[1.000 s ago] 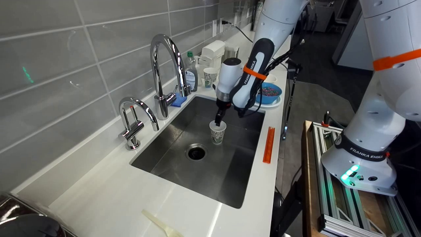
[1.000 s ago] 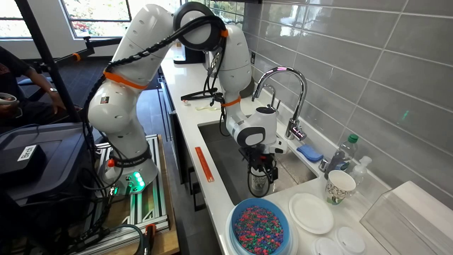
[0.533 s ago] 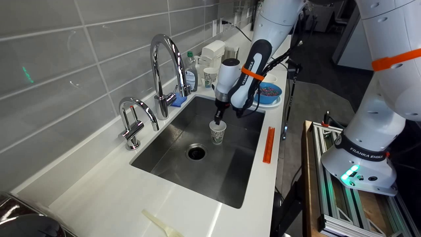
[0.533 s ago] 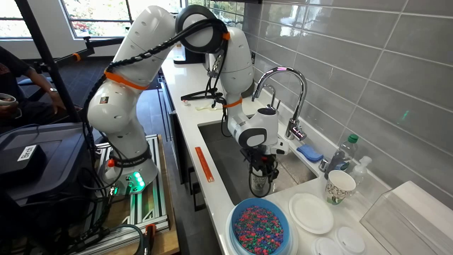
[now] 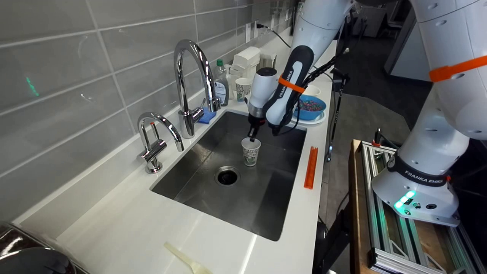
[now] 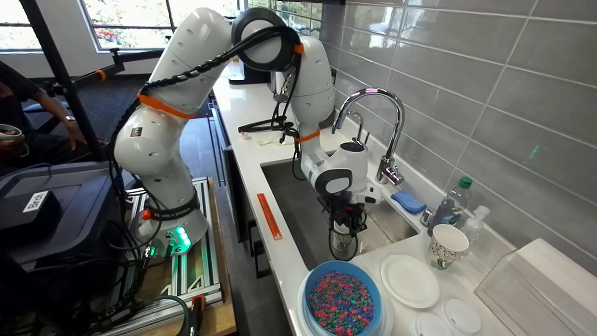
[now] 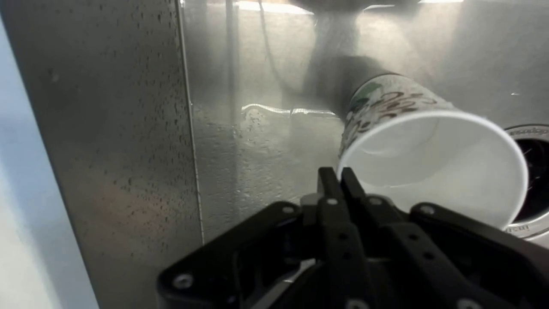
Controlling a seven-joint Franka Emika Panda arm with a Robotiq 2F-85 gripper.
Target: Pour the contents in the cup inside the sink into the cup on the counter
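The cup inside the sink is a white paper cup with a leafy print, upright over the steel sink, just beyond the drain. My gripper is shut on its rim, one finger inside and one outside the wall. In the wrist view the cup shows its white interior; a faint line inside looks like clear liquid. The cup on the counter has a similar print and stands on the white counter beside the soap bottles. In an exterior view the gripper and cables partly cover the held cup.
A tall chrome tap and a smaller tap arch over the sink's wall side. A blue bowl of coloured bits, a white plate, a green-capped bottle, a blue sponge and an orange strip surround the basin.
My gripper has closed on the cup's rim. The hand has shifted a little towards the tap side, and the cup has moved slightly with it.
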